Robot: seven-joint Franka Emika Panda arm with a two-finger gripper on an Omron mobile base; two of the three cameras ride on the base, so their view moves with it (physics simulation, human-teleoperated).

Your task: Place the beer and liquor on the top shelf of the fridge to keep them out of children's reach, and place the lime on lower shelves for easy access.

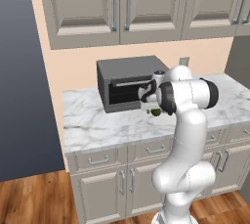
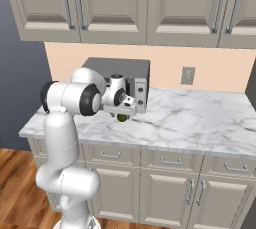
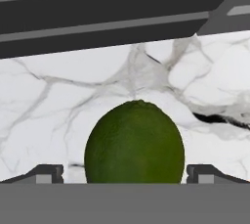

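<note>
The gripper (image 3: 125, 174) stands with its fingers spread wide, and the lime (image 3: 135, 143) sits squarely in the gap between them. In the hand view one fingertip (image 3: 46, 173) shows at the lime's left flank and the other at its right, each a little clear of the skin, so nothing is clamped yet. The fruit lies straight ahead of the fingers along the line they point, centred or very slightly toward the right tip. It is close to round, perhaps a touch longer up and down the hand view than across the gap, so no turn of the wrist looks needed; closing should catch it at its widest part.

Outward from there, the lime rests on the marble counter (image 3: 58, 110), just in front of the dark front of the toaster oven (image 3: 97, 17), whose lower edge runs across the top of the hand view. From the left base view the gripper (image 1: 154, 106) hangs low over the counter (image 1: 97, 125) with the lime (image 1: 156, 112) peeking out beneath it, right beside the toaster oven (image 1: 124, 78). The right base view agrees: the lime (image 2: 122, 118) sits under the gripper (image 2: 124, 111) at the oven's (image 2: 120, 68) near corner.

My judgement is that the move in hand is the grasp of the lime. The risk is a round fruit rolling toward the oven if one finger touches first.
</note>
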